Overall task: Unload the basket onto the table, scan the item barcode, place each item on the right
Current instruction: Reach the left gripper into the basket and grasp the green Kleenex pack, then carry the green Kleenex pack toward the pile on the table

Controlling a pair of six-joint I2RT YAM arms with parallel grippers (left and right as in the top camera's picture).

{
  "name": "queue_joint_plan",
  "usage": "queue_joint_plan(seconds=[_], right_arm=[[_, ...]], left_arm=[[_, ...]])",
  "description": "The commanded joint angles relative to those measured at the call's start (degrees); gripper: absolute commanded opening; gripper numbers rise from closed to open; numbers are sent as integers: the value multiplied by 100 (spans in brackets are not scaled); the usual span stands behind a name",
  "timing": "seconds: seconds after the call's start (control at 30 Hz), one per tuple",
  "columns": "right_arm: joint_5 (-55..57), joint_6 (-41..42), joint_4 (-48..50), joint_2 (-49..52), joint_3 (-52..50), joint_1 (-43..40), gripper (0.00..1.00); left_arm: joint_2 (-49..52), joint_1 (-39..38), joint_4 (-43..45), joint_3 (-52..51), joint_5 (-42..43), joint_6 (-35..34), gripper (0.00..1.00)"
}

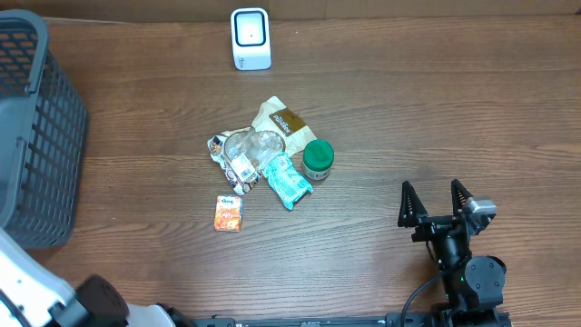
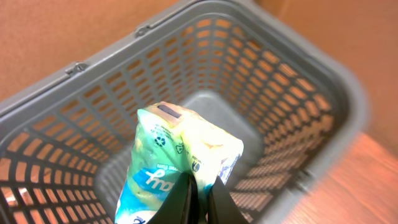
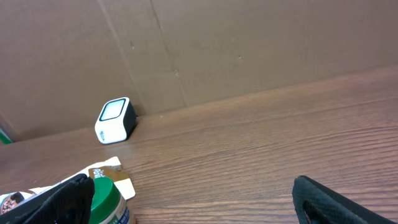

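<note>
**Green-and-white packet [image 2: 180, 149] over the basket [image 2: 298, 74]**

Clamped at its lower end by the left gripper [image 2: 202, 191], jaws closed tight on it, above the grey basket's open mouth. Judged to be just picked from the basket, not yet scanned. Next: carry the packet out of the basket to over the table. Right gripper [image 1: 438, 202] spread wide, holding nothing, near the table's front. Elsewhere: white scanner [image 1: 251, 38] at the far edge; green-lidded jar [image 1: 318, 159], teal pouch [image 1: 289, 180] and orange box [image 1: 229, 213] heaped mid-table. Nothing seen blocking the way.

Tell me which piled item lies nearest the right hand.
The green-lidded jar, at the pile's edge toward the right hand; the teal packet comes second.
</note>
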Motion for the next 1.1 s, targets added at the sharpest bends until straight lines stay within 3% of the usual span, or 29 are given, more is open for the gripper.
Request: queue_joint_plan(seconds=[0.0, 0.23, 0.53, 0.83, 1.07], right_arm=[[-24, -4, 33, -46, -59, 26, 100], [-24, -2, 35, -46, -59, 26, 100], [-24, -2, 35, -46, -59, 26, 100], [-24, -4, 33, -46, -59, 26, 100], [-24, -4, 35, -46, -59, 26, 100]], left_arm=[[-479, -107, -284, 48, 905, -98, 4], [-503, -1008, -1449, 4, 1099, 175, 4], [-426, -2273, -1696, -1130, 800, 367, 4], [-426, -3602, -590, -3622, 1150, -52, 4], [-424, -5088, 455, -4789, 1252, -1379, 4]])
